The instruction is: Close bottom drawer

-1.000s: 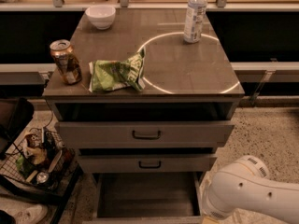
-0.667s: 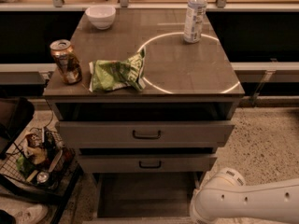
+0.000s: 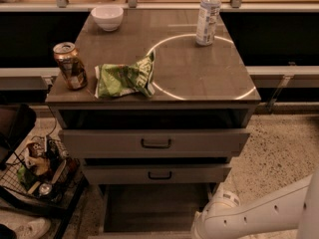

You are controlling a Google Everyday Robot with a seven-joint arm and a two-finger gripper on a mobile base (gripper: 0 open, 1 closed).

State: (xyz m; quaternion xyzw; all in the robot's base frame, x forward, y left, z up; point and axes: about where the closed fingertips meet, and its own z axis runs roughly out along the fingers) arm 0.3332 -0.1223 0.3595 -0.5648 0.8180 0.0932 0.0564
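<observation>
The bottom drawer (image 3: 154, 205) of the grey cabinet is pulled far out. Its plain grey tray is open to view and its front lies at the picture's lower edge, with the handle hidden. My white arm (image 3: 249, 215) comes in from the lower right, and its rounded end sits by the drawer's right front corner. My gripper is not in view; it is below the picture's edge or hidden by the arm.
The middle drawer (image 3: 157, 174) and top drawer (image 3: 154, 142) stand slightly out, each with a black handle. On the cabinet top are a can (image 3: 70, 66), a green chip bag (image 3: 124, 77), a white bowl (image 3: 107, 17) and a bottle (image 3: 208, 15). A wire basket (image 3: 40, 171) stands at the left.
My arm has swung left and lower along the bottom edge, toward the drawer's right front corner. The drawer looks unmoved.
</observation>
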